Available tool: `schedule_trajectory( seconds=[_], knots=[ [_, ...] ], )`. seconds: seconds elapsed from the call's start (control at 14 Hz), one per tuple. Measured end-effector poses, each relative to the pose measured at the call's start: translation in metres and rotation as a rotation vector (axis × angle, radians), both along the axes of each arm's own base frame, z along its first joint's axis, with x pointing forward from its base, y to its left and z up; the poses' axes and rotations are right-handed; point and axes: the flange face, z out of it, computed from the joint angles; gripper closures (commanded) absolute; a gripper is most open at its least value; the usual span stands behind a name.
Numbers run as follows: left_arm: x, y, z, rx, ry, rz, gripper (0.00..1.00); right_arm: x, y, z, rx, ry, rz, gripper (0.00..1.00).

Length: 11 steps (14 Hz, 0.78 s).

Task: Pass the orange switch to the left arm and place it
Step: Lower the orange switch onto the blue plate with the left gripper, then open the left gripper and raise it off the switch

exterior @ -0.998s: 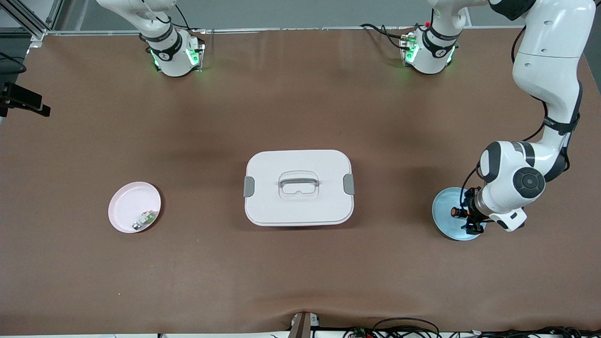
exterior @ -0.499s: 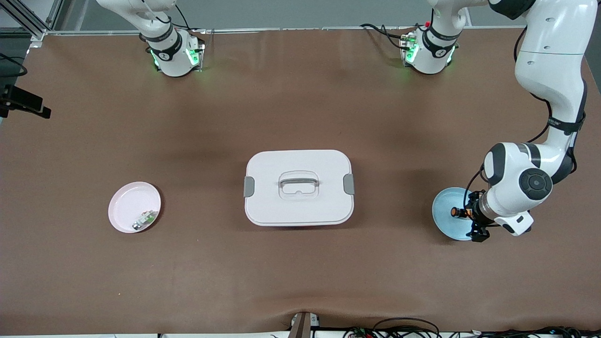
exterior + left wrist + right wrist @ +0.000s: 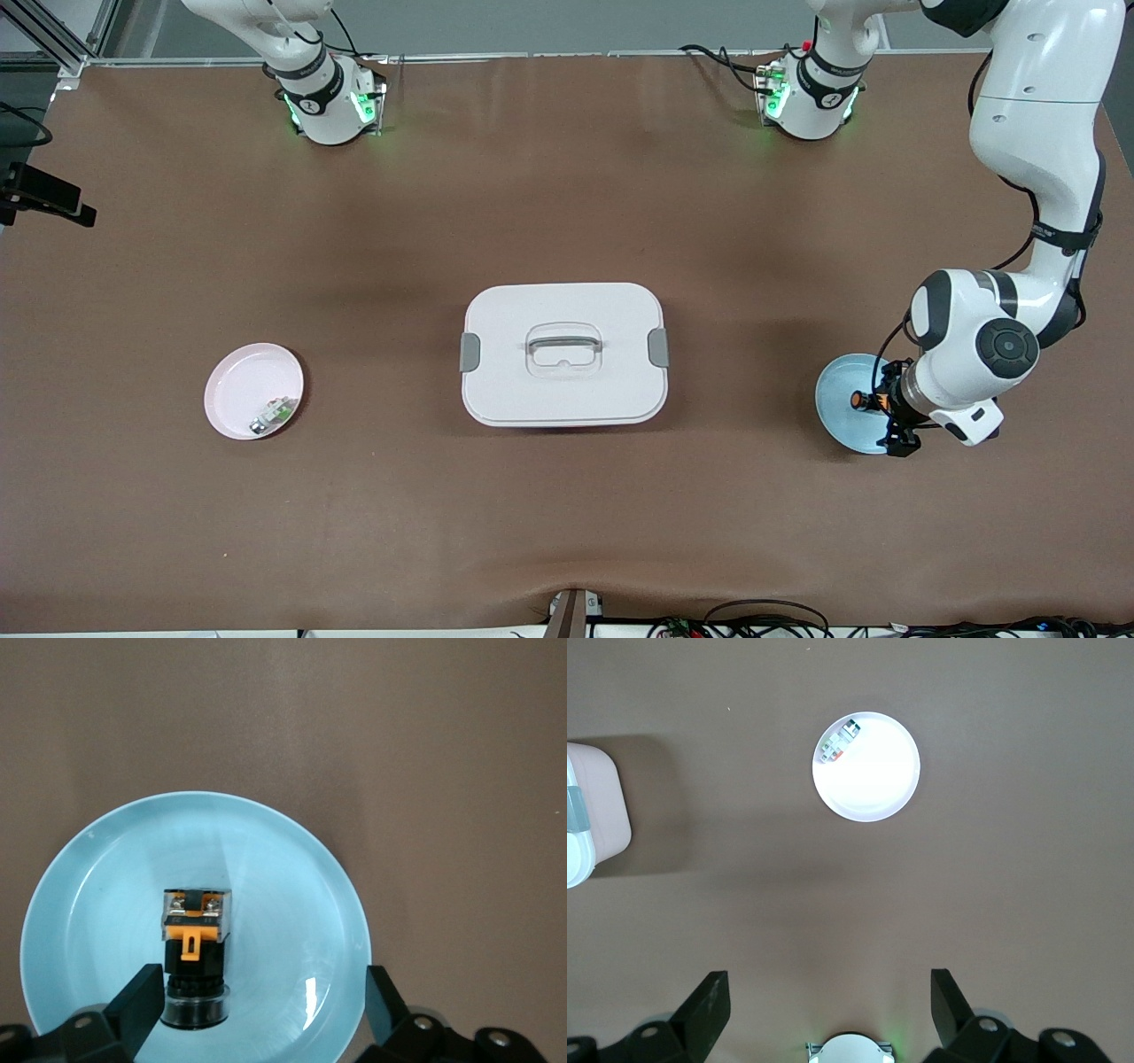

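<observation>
Released now, left end effector (image 3: 893, 419) has drawn back slightly from orange switch (image 3: 860, 400).

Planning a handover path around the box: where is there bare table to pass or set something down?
Bare table lies between the box and pink plate, between the box and blue plate, and between the box and the arm bases. The blue plate is crowded: orange switch and open left end effector.

Glossy white arms (image 3: 1032, 133), black joint bands, black cables, green-lit bases, black grippers
</observation>
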Motion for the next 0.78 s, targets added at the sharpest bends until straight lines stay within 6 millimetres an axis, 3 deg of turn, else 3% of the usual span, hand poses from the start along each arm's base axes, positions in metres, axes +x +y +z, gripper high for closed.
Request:
schedule_trajectory(
  seconds=[0.36, 0.78],
  knots=[
    [0.002, -0.003, 0.003, 0.002, -0.005, -0.03, 0.0, 0.0, 0.0, 0.0, 0.0, 0.0, 0.001, 0.0],
    [-0.008, -0.001, 0.018, 0.012, 0.012, -0.4, 0.0, 0.0, 0.001, 0.0, 0.0, 0.0, 0.001, 0.0]
  ],
)
